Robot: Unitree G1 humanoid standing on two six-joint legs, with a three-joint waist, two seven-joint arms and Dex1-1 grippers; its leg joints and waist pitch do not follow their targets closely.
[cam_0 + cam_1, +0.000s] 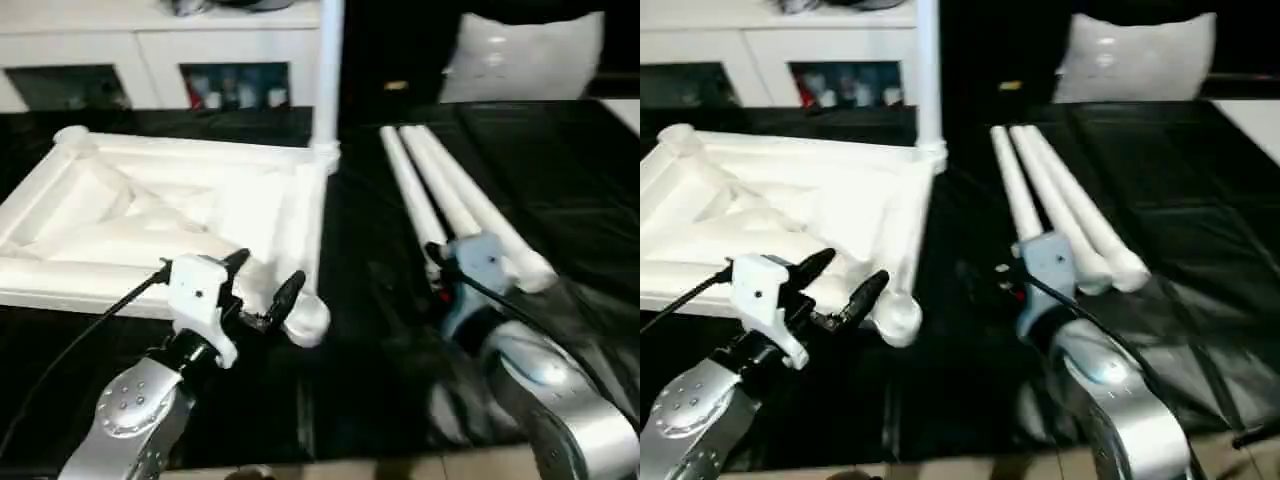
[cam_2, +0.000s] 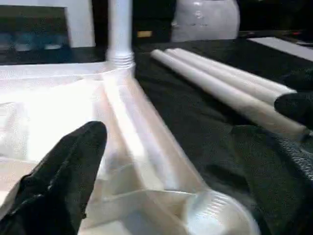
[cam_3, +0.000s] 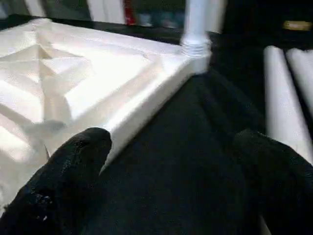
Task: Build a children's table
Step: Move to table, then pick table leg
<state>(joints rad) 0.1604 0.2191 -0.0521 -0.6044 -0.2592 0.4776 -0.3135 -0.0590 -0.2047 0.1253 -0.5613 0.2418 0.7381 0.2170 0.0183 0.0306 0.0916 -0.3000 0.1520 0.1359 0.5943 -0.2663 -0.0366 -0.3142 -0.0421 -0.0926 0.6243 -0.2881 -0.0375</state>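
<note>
White table top [image 1: 150, 215] upside-down, ribbed underside up, frame left. One leg [image 1: 328, 70] upright in far-right socket. Three legs [image 1: 455, 205] lying together, centre-right.

My two forearms are rounded silver shells. The left forearm [image 1: 135, 410] carries a ring of small dark screws on its flat face. Its white wrist block has one dark screw, and a thin black cable trails away from it. The left tool [image 1: 268, 283] has tapered black fingers [image 2: 63, 181]. The right wrist block is pale blue-grey, and a black cable runs along the right forearm [image 1: 560, 400].
</note>
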